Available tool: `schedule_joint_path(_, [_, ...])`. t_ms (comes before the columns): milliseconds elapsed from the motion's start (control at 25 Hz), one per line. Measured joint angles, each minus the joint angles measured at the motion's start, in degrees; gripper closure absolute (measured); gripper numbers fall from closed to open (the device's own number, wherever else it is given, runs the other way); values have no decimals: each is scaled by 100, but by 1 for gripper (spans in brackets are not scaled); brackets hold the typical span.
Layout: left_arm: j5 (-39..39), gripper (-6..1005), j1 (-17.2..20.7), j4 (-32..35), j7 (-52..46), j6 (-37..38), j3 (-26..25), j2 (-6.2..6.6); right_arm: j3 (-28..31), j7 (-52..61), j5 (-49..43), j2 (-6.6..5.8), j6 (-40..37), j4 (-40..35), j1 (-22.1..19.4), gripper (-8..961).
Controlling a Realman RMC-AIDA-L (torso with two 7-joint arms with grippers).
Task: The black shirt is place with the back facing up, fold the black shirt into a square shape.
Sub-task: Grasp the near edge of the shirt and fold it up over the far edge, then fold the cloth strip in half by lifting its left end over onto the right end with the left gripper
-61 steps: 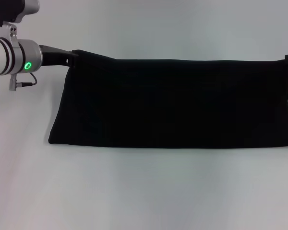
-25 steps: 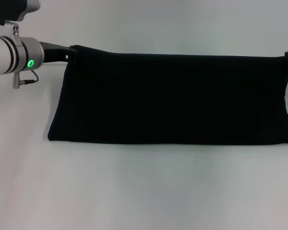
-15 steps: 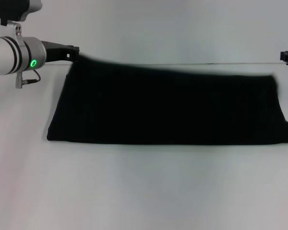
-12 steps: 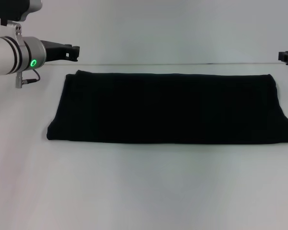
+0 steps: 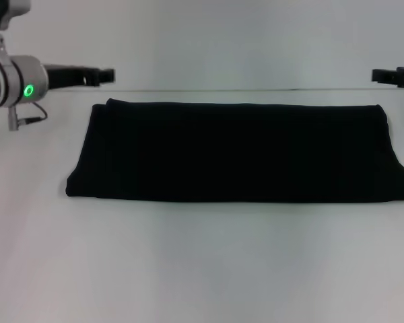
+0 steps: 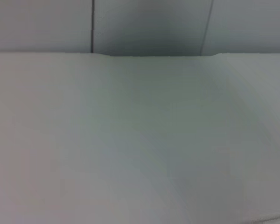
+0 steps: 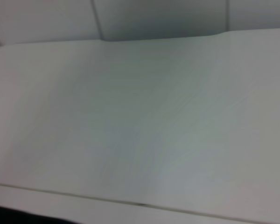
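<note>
Covering the view, the white surface [image 5: 202, 269] carries the black shirt [image 5: 241, 152], which lies as a long flat band toward the far edge, reaching nearly to the right edge; its thicker, rounded near edge suggests it is doubled over, leaving crosswise folds to make a square. Left tool [image 5: 105, 75] hangs above the band's far left corner, right tool [image 5: 378, 75] above its far right corner, each clear of the cloth and holding nothing; both are open at least somewhat, but exact finger spacing cannot be told, nor whether it is changing.
</note>
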Motion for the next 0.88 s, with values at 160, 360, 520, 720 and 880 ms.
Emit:
schedule_joint_path(160, [-394,393,434,864,-151,1804,-18,-113,-8,-31,472,100,-1023,-439,-294,377])
schedule_joint_path(360, [-1396,220,1076,1249,-294,3594,-51,-88,-55,-155,815,244,-1958,-750,-612,325])
schedule_joint_path(520, [-1701,115,1417,1058,-583,4268,-168,-9,-119,-414,793,345,-2296,-749,-681,273])
schedule_joint_path(720, [-1678,45,1655,1010,-893,4561,-264,-78,-495,-514,786,422,-2350,-756,-682,169])
schedule_joint_path(880, [-1464,33,1711,867,-1166,4498,-269,-85,-642,-531,794,469,-2333,-749,-648,86])
